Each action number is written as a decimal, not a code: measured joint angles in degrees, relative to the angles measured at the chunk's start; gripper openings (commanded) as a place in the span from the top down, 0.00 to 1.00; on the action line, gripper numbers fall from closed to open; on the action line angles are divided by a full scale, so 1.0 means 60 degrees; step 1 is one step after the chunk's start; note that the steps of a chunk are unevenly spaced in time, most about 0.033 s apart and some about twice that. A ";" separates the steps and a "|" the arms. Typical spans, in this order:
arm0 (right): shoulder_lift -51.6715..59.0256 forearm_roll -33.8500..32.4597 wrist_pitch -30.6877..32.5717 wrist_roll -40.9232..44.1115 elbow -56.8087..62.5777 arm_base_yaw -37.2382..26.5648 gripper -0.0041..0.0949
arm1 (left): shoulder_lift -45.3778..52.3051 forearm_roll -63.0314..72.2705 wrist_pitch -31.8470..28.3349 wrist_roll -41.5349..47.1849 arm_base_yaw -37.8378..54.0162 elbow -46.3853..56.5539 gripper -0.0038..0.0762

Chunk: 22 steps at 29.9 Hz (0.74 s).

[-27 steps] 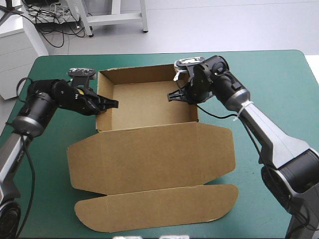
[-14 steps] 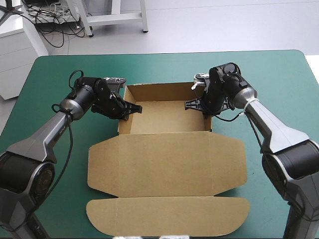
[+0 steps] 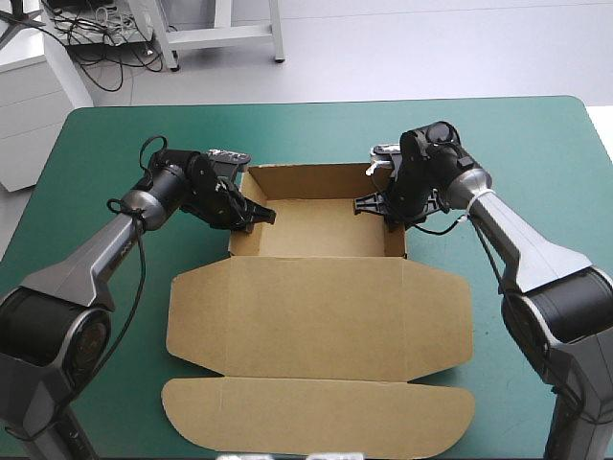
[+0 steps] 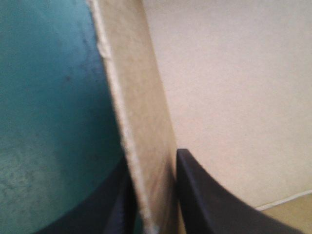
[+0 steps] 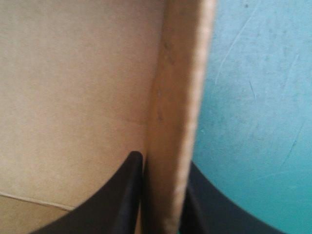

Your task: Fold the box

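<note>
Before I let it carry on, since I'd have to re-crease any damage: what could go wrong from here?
1. The left hand and right hand each open around one thin side of the box; uneven pulling could skew or tear the tray.
2. Either side might slip out of its hand or buckle.
3. The lid lies flat in front; dragging the box could crease it.
</note>
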<state>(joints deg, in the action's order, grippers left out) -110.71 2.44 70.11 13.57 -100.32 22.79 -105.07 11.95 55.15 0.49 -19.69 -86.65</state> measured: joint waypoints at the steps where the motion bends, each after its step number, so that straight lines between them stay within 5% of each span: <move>1: 0.0000 0.0014 0.0018 0.0000 0.0000 0.0000 0.44 | -0.0021 0.0067 -0.0035 -0.0081 -0.0022 -0.0005 0.40; 5: 0.0000 0.0011 0.0050 0.0000 -0.0009 0.0000 0.34 | -0.0029 0.0182 -0.0088 -0.0081 -0.0032 -0.0005 0.25; 13: 0.0000 -0.0056 0.0093 0.0000 -0.0748 0.0000 0.35 | -0.0018 0.0093 0.0390 -0.0155 -0.0032 -0.0611 0.25; 22: 0.0791 -0.0407 0.0164 -0.0062 -0.2678 -0.0046 0.35 | 0.0456 -0.0548 0.2129 -0.0195 -0.0032 -0.4126 0.35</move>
<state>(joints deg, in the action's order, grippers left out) -105.96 0.00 71.09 13.20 -116.39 22.51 -102.34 8.66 67.92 -0.68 -19.88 -111.41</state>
